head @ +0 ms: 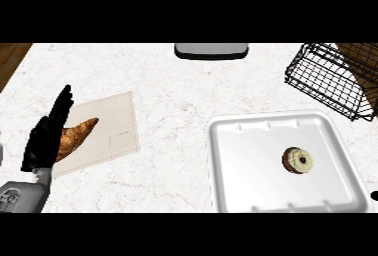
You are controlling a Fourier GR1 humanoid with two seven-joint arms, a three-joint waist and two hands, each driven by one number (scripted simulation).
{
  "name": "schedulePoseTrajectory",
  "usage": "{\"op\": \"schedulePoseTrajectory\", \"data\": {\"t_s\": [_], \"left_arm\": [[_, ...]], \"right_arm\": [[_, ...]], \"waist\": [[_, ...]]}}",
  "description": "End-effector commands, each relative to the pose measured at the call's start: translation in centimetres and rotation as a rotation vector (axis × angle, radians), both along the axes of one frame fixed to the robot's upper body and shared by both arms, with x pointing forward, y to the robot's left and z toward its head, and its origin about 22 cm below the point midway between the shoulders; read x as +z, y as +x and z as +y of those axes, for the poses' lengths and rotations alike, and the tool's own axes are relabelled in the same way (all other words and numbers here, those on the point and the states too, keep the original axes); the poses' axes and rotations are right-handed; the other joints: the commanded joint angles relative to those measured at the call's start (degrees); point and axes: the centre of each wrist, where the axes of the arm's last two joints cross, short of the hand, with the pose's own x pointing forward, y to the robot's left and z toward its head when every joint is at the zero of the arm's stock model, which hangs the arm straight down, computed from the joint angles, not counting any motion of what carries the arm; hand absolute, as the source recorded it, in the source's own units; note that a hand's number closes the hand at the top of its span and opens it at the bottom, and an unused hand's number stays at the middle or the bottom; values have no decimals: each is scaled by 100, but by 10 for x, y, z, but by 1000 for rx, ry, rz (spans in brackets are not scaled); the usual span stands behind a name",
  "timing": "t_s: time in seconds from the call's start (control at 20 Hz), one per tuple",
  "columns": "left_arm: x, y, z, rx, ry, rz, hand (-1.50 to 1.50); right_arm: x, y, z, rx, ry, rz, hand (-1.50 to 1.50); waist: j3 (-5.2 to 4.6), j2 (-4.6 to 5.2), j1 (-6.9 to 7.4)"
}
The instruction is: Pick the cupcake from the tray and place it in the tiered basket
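A white marble-patterned counter [184, 95] with faint grey veining fills nearly the whole view under even light, with dark wood [11, 57] showing past its upper left corner and more wood [362, 55] at the upper right

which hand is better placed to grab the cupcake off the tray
Probably the right. The cupcake lies in the white tray on the robot's right, below the wire basket. The left hand rests open far left; the right barely shows.

Cupcake [297, 160] upright, mid-right in white tray [244, 150]; wire tiered basket [332, 80] top right.
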Motion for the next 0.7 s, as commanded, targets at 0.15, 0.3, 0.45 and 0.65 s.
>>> {"op": "schedulePoseTrajectory", "data": {"t_s": [0.15,0.3,0.45,0.65], "left_arm": [[3,9,-9,-27,-3,16,0],[-3,3,-10,-18,8,5,0],[-3,10,-11,-11,-18,11,0],[-3,-7,-3,-21,2,2,0]], "right_arm": [[40,43,24,6,-84,153,-150],[38,56,53,-13,-88,229,-150],[27,74,54,-11,-72,287,-150],[14,68,80,7,-77,373,-150]], "waist": [[17,8,77],[14,12,109],[17,10,79],[18,-12,58]]}}
